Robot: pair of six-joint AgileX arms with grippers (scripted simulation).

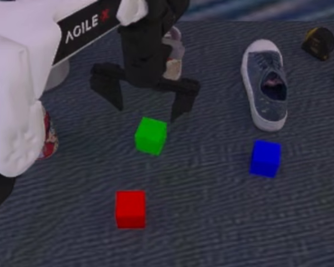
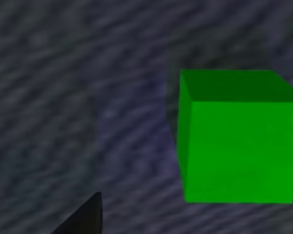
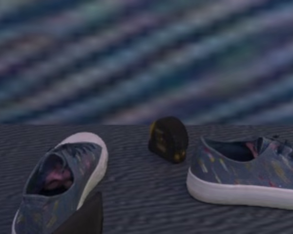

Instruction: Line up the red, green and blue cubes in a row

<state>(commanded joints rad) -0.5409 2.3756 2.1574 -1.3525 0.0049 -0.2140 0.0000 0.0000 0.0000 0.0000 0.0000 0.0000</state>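
The green cube [image 1: 151,135] rests on the grey cloth near the middle. My left gripper [image 1: 147,105] hangs open just above and behind it, its black fingers [image 1: 181,103] spread wider than the cube. In the left wrist view the green cube [image 2: 237,141] looms large, with one dark fingertip [image 2: 85,217] off to its side. The red cube [image 1: 130,209] lies nearer the front, left of centre. The blue cube [image 1: 265,158] sits to the right. My right arm is outside the top view; its wrist view shows a single dark fingertip [image 3: 88,217] set well off to one side.
A blue canvas shoe [image 1: 265,83] lies behind the blue cube, and a black tape measure [image 1: 318,43] sits at the back right. A red can [image 1: 47,139] peeks out under my left arm. A second shoe [image 3: 249,173] shows in the right wrist view.
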